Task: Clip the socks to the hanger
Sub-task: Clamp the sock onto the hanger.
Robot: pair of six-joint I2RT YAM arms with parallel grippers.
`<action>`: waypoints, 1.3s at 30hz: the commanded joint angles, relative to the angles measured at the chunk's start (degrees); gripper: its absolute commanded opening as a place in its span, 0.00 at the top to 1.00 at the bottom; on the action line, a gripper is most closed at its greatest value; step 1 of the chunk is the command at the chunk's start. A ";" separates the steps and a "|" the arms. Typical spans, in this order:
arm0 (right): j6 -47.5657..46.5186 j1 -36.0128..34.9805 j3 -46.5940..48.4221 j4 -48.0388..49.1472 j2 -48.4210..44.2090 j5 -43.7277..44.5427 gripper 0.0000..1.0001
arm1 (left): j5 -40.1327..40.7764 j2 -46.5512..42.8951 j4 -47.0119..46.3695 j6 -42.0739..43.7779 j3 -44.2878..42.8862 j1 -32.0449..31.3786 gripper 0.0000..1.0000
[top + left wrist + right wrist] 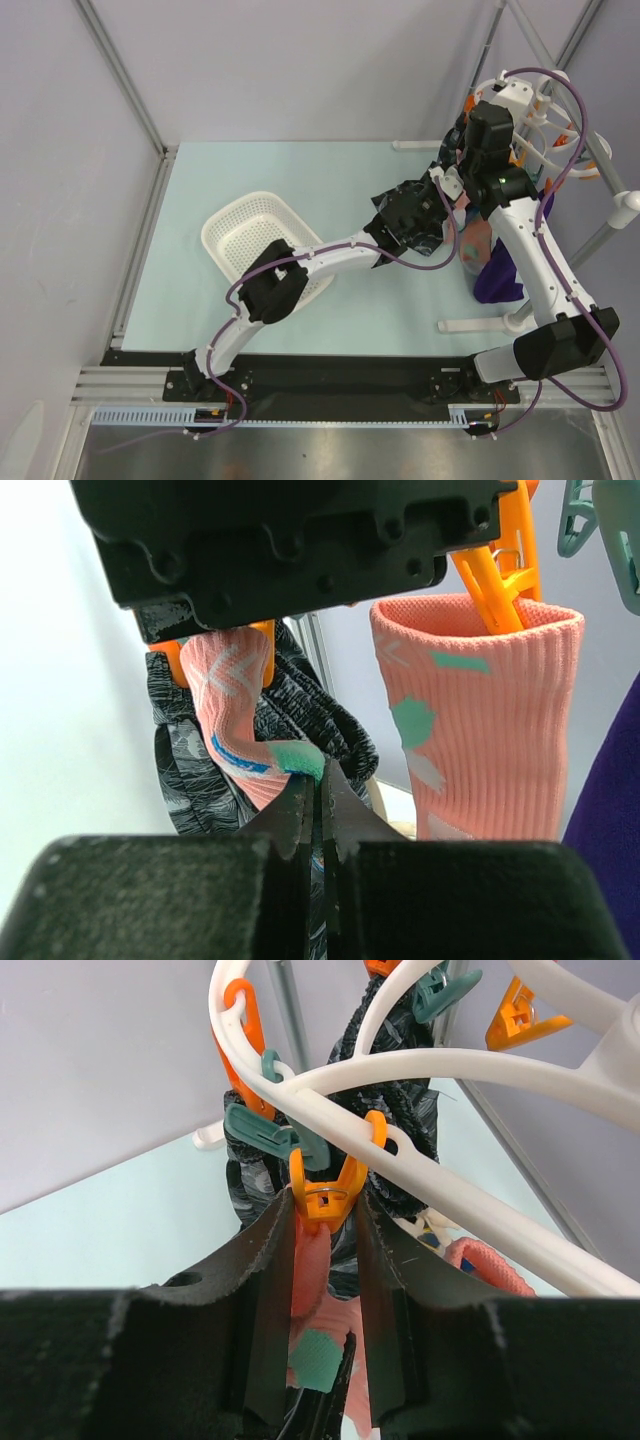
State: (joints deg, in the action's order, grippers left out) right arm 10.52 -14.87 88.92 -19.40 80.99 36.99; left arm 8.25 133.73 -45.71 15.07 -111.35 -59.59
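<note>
Right claw (pixel 323 1222) pinches orange peg (pixel 327 1188) at sock (pixel 308 1280) edge.

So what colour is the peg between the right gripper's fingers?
Orange. The peg shows best in the right wrist view.

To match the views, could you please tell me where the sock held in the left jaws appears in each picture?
Top external: hidden where both grippers meet, upper right.
Left wrist: sock left of centre, left gripper jaws shut on it.
Right wrist: sock lower centre, between right gripper jaws.
Shared landmark, wrist views: orange peg at its top.
</note>
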 commanded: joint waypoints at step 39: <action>3.27 0.02 0.28 -3.54 -3.12 -6.06 0.26 | -1.92 0.57 -0.43 -0.22 -4.84 -0.44 0.80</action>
State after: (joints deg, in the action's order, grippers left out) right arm 13.56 -14.55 88.07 -22.48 79.33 30.55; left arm 6.72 134.72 -44.29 15.11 -113.38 -59.66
